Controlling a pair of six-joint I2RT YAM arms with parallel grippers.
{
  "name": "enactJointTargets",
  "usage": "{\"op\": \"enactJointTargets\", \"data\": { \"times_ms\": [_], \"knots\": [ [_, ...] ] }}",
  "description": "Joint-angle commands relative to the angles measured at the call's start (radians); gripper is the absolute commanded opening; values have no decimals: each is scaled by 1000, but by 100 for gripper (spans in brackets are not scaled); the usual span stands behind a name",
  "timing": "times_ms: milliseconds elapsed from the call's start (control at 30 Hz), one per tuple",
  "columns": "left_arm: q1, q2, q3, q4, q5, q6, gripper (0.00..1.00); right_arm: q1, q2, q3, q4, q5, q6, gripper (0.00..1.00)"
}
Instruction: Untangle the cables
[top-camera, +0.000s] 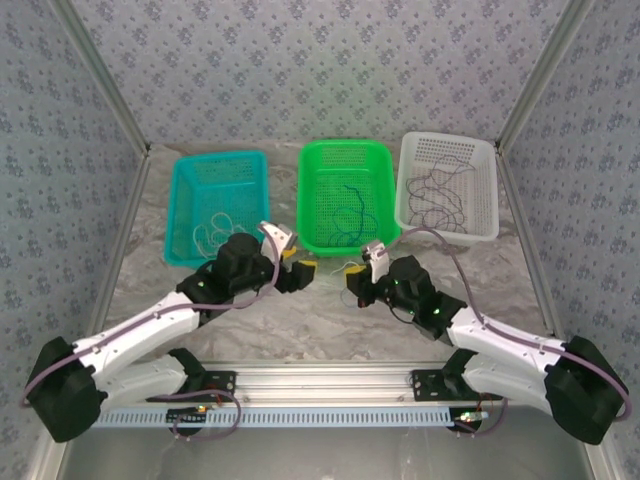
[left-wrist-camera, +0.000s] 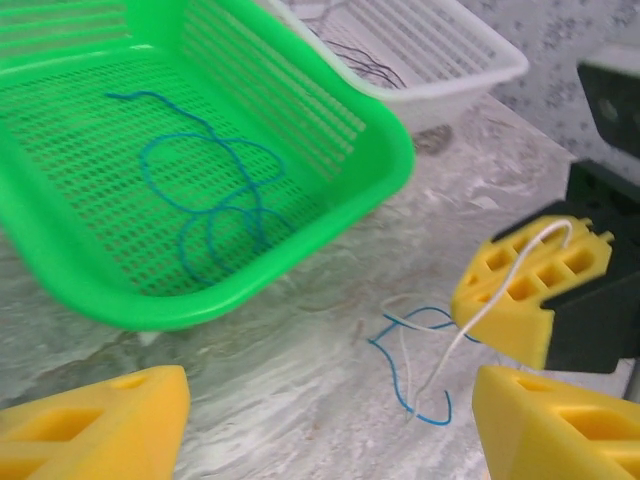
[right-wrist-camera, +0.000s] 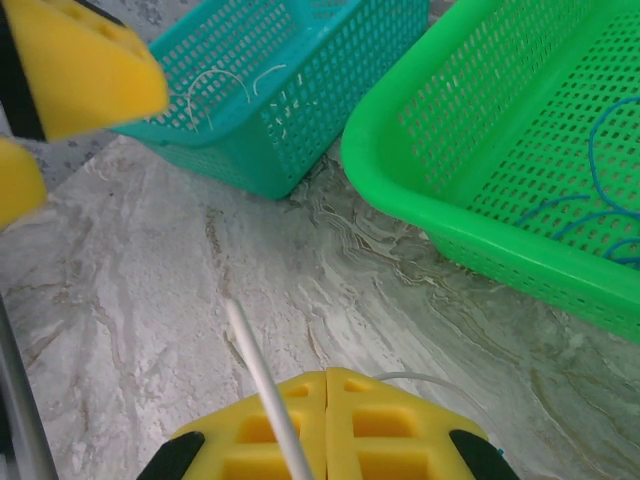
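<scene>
One pull by the right gripper (right-wrist-camera: 326, 400), clamped on the pale cable (right-wrist-camera: 255, 360), may drag the blue cable (left-wrist-camera: 397, 385) crossing below it; the left gripper (left-wrist-camera: 330, 425) gapes apart.

3 walls enclose the scene: a back wall (top-camera: 330, 60), a left wall (top-camera: 50, 150) and a right wall (top-camera: 590, 150), all covered in pale blue-grey wallpaper with a small repeating flower print. 2 slim silver struts (top-camera: 100, 75) run along the corners where the walls meet. Below lies a surface (top-camera: 330, 320) with a grey and white marble pattern. Along its near edge runs a silver metal rail (top-camera: 320, 378), with a white slotted strip (top-camera: 320, 412) just in front. The light is soft and even, with faint shadows.
</scene>
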Motion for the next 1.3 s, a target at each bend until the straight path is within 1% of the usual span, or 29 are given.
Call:
{"op": "enactJointTargets", "data": {
  "times_ms": [0,133,333,400,500,600,667,733,867,1000,1133,1267],
  "knots": [
    [-25,54,-8,113,48,4,74,-11,-30,-12,-2,-34,23,0],
    [-55,132,4,162,82,-16,71,-15,-47,-18,-5,-37,25,0],
    [-112,228,49,188,88,-14,68,-19,-53,-23,6,-36,35,0],
    [-122,259,63,190,86,-17,64,-19,-55,-25,11,-35,36,1],
    [-128,291,73,203,76,-33,52,-19,-56,-28,13,-34,39,1],
    [-128,302,72,212,46,-50,31,-19,-60,-32,12,-32,40,2],
    [-128,295,71,212,19,-52,20,-20,-63,-38,4,-25,43,3],
    [-129,280,67,209,5,-48,13,-20,-70,-44,-4,-15,46,4],
    [-128,233,61,181,-29,-28,7,-21,-92,-43,-84,67,49,8],
    [-128,179,52,165,-56,-19,4,-19,-97,-22,-219,167,45,19],
    [-129,139,40,172,-53,-30,1,-16,-94,-14,-305,265,57,22],
    [-128,111,36,167,-51,-32,1,-17,-82,-8,-359,360,108,25]
  ]
}}
